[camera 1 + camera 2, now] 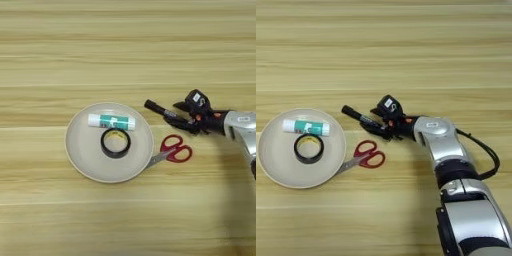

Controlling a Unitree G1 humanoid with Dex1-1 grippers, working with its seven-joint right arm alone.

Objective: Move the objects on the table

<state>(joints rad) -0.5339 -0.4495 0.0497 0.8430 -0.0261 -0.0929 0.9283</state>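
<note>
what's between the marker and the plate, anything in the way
Nothing: in the left eye view only bare table separates the black marker from the plate rim. The red scissors lie nearer the camera, blades reaching the plate's edge.

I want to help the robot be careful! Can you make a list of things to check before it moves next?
1. Pincer at the marker pen: ok, its black fingers sit around the pen's right end.
2. Firm grip on the pen: cannot tell.
3. Scissors out of the way: ok, they lie below the pen, apart from it.
4. Plate steady: ok, flat on the table.
5. Glue stick and tape roll safely in the plate: ok.
6. Scissor blades clear of the plate: not ok, the tips meet its rim.
</note>
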